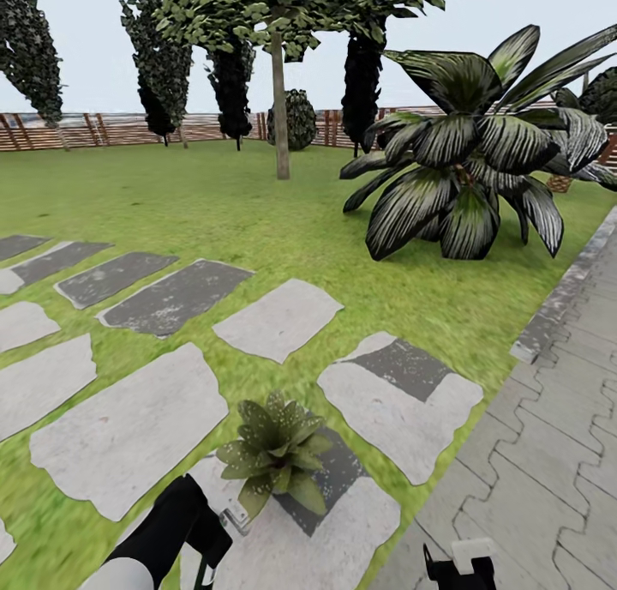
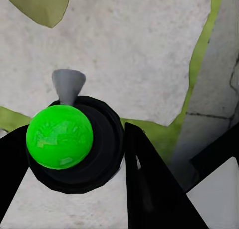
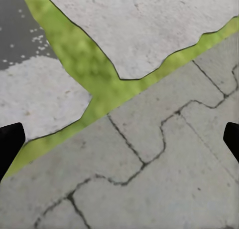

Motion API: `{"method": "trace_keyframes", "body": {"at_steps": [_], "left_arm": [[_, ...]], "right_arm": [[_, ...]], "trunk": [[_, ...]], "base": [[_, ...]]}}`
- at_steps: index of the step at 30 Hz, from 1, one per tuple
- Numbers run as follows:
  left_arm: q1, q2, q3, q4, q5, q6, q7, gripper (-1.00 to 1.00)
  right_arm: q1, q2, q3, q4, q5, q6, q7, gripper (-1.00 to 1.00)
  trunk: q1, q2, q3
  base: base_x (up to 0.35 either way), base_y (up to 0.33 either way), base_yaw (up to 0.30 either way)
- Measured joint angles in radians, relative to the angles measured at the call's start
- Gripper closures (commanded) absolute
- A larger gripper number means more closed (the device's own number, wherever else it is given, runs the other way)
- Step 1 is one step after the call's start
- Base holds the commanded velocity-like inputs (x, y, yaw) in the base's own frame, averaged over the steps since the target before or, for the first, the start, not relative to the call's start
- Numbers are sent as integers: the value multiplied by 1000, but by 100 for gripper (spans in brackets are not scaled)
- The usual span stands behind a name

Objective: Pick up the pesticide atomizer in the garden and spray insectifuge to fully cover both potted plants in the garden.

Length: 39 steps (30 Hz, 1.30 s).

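Note:
One potted plant (image 1: 274, 454), a low rosette of pointed green leaves, stands on a stepping stone (image 1: 128, 436) just ahead of me. White specks of insectifuge (image 1: 287, 418) dot its leaves. My left gripper (image 1: 210, 534) sits just short of the plant, shut on the pesticide atomizer (image 1: 233, 515), whose pale nozzle points toward the leaves. In the left wrist view the atomizer (image 2: 59, 136) shows a bright green ball on a dark body, with a grey nozzle, between the black fingers (image 2: 149, 184) of the left gripper (image 2: 74, 131). My right gripper (image 1: 463, 568) hangs low, open and empty (image 3: 119, 141).
A large striped-leaf palm (image 1: 463, 170) stands to the right on the garden lawn (image 1: 257, 204). A thin tree trunk (image 1: 280, 110) and a brown slat fence (image 1: 111, 129) lie beyond. A grey paved path (image 1: 557, 453) with a kerb runs along the right.

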Motion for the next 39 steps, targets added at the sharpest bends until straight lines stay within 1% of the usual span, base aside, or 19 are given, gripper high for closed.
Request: {"method": "trace_keyframes", "body": {"at_steps": [4,6,7,8,11,12,15,17,20,24,29,31,33,35,39], "left_arm": [[0,5,-2,1,-6,2,1,100],[1,16,5,-2,-6,4,1,100],[1,26,8,-16,-4,4,2,100],[2,29,11,-28,1,6,2,100],[3,22,9,-44,6,6,12,100],[3,19,8,-45,8,6,29,100],[3,-8,6,-46,11,7,50,100],[3,-14,5,-46,9,6,52,100],[3,-12,2,-46,6,6,53,100],[6,-3,-3,-34,-5,7,51,100],[7,-8,-5,-31,-4,7,49,100],[8,-10,-14,-30,-3,6,49,100],[8,-11,-40,-29,-2,6,49,100],[8,-12,-58,-29,-3,6,49,100],[8,-10,-68,-23,-5,6,49,100]], "right_arm": [[0,0,0,0,0,0,0,-100],[0,-1,-1,0,0,0,0,-100],[0,-2,-2,0,0,0,0,-100],[0,-5,-2,0,0,0,0,-100],[0,-7,-2,0,0,0,0,-100],[0,-8,-2,0,0,0,0,-100],[0,-6,-1,0,0,0,1,-100],[0,-5,0,0,0,0,1,-100],[0,-3,0,0,0,0,2,-100],[0,-1,0,0,0,0,2,-100],[0,0,0,0,0,0,1,-100],[0,0,0,0,0,0,1,-100],[0,0,-1,0,0,0,1,-100],[0,0,-1,0,0,0,1,-100],[0,0,-1,0,0,-1,1,-100]], "trunk": [[0,0,2],[0,0,2],[0,0,2],[0,0,2],[0,0,2],[0,0,2],[0,0,2],[0,0,2],[0,0,2],[0,0,2],[0,0,2],[0,0,2],[0,0,2],[0,0,2],[0,0,2]], "base": [[0,0,0],[0,0,0],[0,0,0],[0,0,0],[0,0,0],[0,0,0],[0,0,0],[0,0,0],[0,0,30],[0,0,221],[0,0,271],[0,0,178],[0,0,38],[0,-35,11],[0,-239,1]]}}
